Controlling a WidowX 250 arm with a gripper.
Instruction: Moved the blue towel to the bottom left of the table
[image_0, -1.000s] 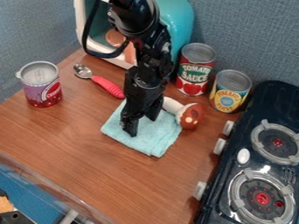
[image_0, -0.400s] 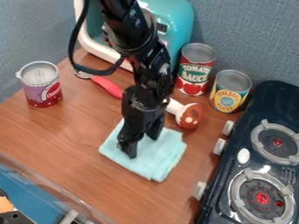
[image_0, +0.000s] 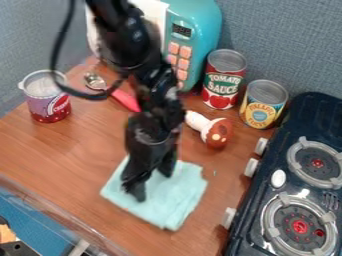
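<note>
Our slim black gripper (image_0: 151, 184) stands spread; we'd pinch the soft, light, square blue cloth towel (image_0: 168, 205) by its edge farthest from the boxy black stove (image_0: 304, 112).

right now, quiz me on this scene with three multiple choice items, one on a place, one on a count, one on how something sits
1. Where is the blue towel?
A. On the stove
B. On the wooden table, beneath the gripper
C. On top of the toy microwave

2. How many cans are there?
A. Three
B. Five
C. Two

3. How does the toy mushroom sit?
A. Upright on its stem
B. Upside down, cap under the stem
C. Tipped over on its side

Key:
1. B: the towel is spread on the table with the gripper over it.
2. A: one purple and red can, one red can and one yellow can.
3. C: its stem and cap both lie along the table.
</note>
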